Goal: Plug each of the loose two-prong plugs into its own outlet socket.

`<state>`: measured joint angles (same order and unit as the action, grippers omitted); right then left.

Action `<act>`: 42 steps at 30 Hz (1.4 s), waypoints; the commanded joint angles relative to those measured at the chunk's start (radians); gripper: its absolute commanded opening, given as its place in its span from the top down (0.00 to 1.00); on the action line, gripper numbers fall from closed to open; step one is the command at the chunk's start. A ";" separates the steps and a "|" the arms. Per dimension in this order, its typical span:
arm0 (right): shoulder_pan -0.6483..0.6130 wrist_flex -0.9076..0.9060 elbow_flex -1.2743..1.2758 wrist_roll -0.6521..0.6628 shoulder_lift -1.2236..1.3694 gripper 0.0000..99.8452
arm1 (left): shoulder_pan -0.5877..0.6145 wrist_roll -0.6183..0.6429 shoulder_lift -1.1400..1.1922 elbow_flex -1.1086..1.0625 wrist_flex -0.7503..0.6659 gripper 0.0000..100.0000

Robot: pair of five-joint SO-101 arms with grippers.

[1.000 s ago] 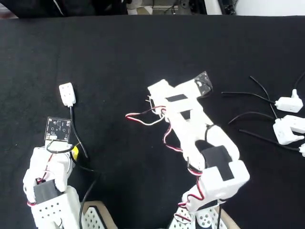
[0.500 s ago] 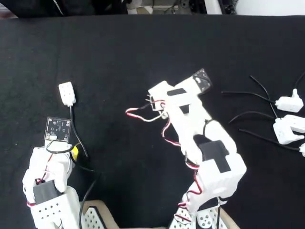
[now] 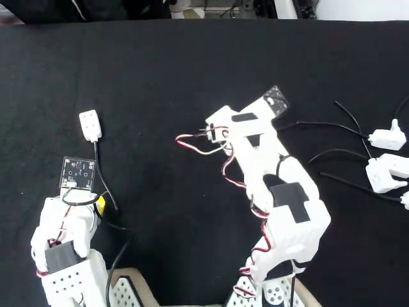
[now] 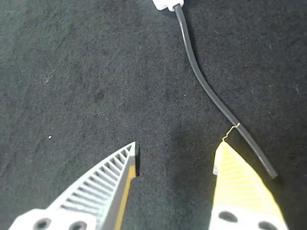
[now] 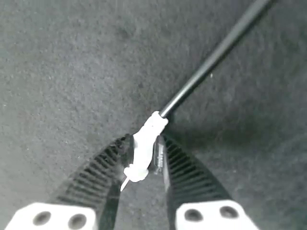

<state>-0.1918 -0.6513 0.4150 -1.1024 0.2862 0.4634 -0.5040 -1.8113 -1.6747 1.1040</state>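
We see the right gripper [image 5: 142,147] clenched on a white two-prong plug [image 5: 144,138] near the middle of the black table [image 3: 160,64]. The left gripper [image 4: 178,146] gapes wide, grasping nothing, one fingertip just beside a black cable [image 4: 204,86].

No legible txt, nos. or signs anywhere on the desk [image 3: 160,77]. The small dark board [image 3: 79,173] toward the desk's left side has a few pale marks, too tiny to read.
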 commanded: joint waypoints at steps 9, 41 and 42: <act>0.061 -0.158 0.059 0.264 -0.255 0.94 | -0.001 -0.009 -0.009 -0.012 0.002 0.74; -0.043 -0.037 -0.099 -0.169 0.024 0.79 | 0.001 -0.009 -0.009 -0.013 0.002 0.74; -0.043 -0.037 -0.097 -0.152 0.024 0.84 | 0.001 -0.009 -0.009 -0.013 0.002 0.74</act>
<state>-0.2593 -0.6912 0.3521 -1.2774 0.2954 0.4634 -0.5040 -1.8113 -1.6763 1.1040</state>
